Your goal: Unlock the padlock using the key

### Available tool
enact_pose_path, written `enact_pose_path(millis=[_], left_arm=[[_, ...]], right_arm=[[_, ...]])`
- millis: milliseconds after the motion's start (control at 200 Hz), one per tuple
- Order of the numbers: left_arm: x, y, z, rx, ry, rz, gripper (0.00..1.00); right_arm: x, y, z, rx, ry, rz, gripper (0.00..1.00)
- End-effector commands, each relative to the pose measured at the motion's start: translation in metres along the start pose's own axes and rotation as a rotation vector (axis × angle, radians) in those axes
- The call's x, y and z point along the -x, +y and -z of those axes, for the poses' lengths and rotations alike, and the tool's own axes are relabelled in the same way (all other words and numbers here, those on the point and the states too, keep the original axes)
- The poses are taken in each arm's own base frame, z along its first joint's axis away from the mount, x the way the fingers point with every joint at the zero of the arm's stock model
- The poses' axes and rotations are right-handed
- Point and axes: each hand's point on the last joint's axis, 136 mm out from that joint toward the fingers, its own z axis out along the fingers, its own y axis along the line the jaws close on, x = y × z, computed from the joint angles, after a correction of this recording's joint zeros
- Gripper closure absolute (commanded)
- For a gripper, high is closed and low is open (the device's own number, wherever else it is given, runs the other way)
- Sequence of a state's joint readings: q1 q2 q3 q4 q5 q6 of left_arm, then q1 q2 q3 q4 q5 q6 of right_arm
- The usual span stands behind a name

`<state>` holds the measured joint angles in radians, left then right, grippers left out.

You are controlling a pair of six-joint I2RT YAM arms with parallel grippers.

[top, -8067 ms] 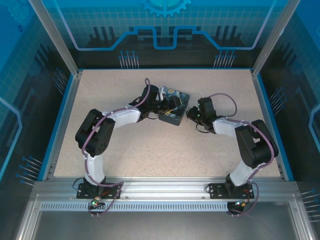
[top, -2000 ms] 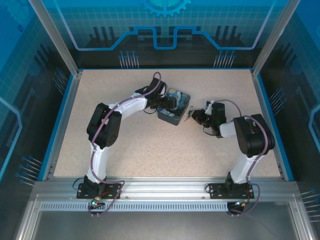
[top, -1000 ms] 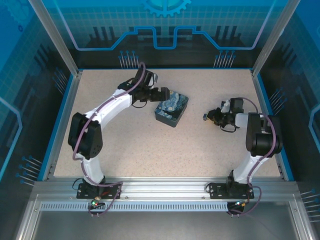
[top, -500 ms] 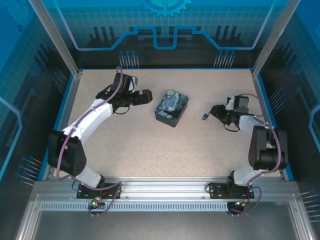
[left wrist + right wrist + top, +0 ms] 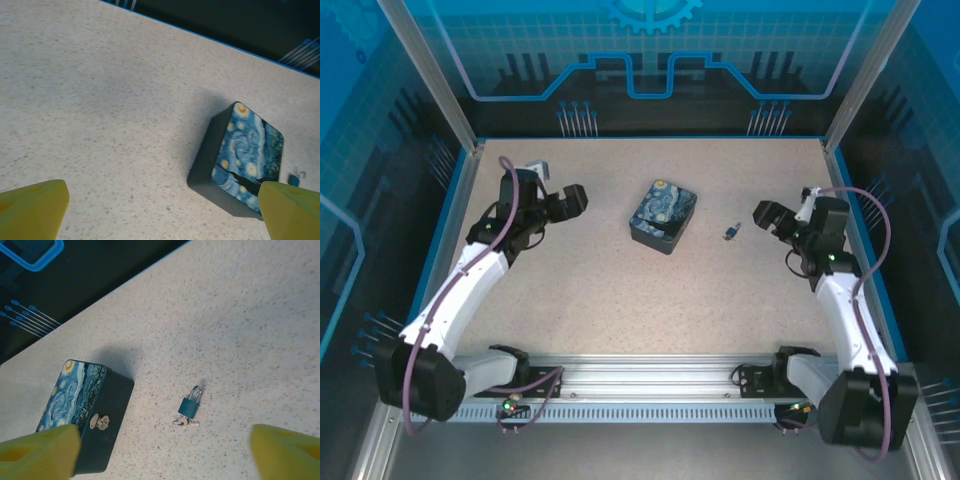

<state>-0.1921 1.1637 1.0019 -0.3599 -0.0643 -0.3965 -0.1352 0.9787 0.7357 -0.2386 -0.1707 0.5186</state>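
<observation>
L arm reaches up the table's (image 5: 620,290) left side, left fingers (image 5: 30,207) spread wide, nothing held, aimed at the painted box (image 5: 663,214). R arm mirrors it on the right, right fingers (image 5: 287,450) also wide apart, empty. Padlock (image 5: 190,403) lies flat on the speckled beige top, between box and R arm, key (image 5: 186,423) at its base. Blue printed panels (image 5: 650,60) w/ metal frame around.

Left claw (image 5: 560,183), right claw (image 5: 787,205): jaws spread
</observation>
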Motion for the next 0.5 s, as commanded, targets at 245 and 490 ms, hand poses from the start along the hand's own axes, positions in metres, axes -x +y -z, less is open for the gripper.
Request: enact_pose_path(millis=[245, 490], left_arm=[[-0.03, 0.091, -0.009, 0.288, -0.204, -0.014, 0.01], [-0.044, 0.111, -0.037, 0.354, -0.233, -0.244, 0.01]], right_arm=[[-0.032, -0.067, -0.002, -0.261, -0.115, 0.111, 0.0], [-0.019, -0.064, -0.05, -0.343, -0.231, 0.338, 0.0]])
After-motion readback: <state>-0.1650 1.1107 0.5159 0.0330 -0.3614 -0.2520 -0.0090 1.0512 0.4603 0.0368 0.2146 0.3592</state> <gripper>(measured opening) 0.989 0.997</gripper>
